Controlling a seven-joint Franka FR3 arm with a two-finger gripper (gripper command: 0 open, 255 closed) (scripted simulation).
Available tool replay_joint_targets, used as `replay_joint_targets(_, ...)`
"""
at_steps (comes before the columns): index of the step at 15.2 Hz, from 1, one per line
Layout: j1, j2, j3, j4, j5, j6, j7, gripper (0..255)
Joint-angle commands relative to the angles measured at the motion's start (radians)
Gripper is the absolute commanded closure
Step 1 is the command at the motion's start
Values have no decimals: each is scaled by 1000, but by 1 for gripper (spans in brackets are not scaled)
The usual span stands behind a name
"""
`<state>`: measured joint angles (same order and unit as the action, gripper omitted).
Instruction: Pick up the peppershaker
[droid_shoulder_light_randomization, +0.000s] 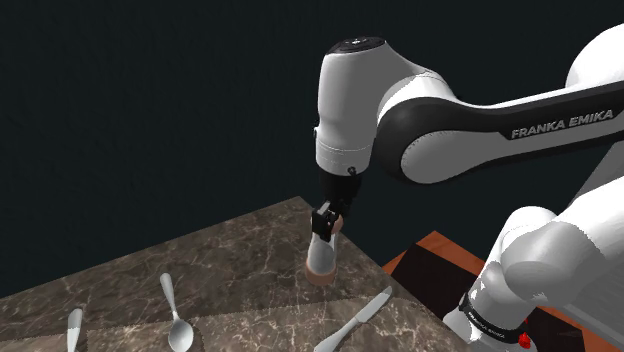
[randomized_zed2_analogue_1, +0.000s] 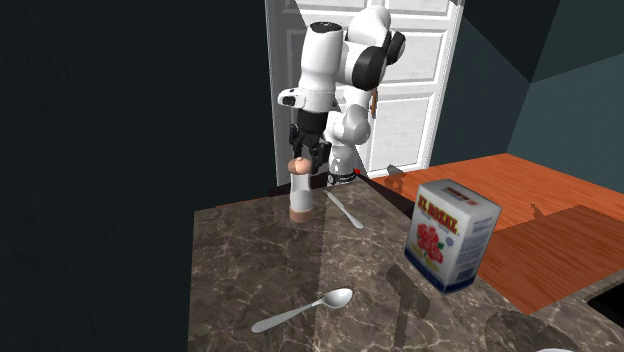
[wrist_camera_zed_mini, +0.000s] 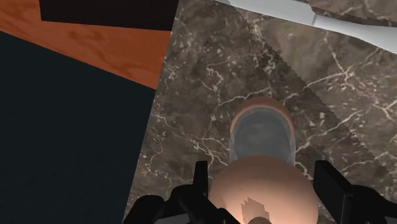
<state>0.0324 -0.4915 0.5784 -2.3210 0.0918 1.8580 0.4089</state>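
Fingers (wrist_camera_zed_mini: 200, 181): apart, flanking the rounded top of the peppershaker (droid_shoulder_light_randomization: 322, 258), apparently not yet clamped. Peppershaker: upright on table (droid_shoulder_light_randomization: 200, 260), near its corner. Risk: a high grip on the round top may slip, toppling it off the edge.

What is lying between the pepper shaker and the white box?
A knife lies between the pepper shaker and the box, in the second exterior view.
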Motion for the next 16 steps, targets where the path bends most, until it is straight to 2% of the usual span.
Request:
replay_joint_targets(1, 0, -4, -5, 17, 0, -22, -3, 255)
replay_joint_targets(14, -10, -8, -34, 186, -15, -194, -23, 255)
replay_joint_targets(16, -10, -8, -34, 188, -15, -196, -23, 255)
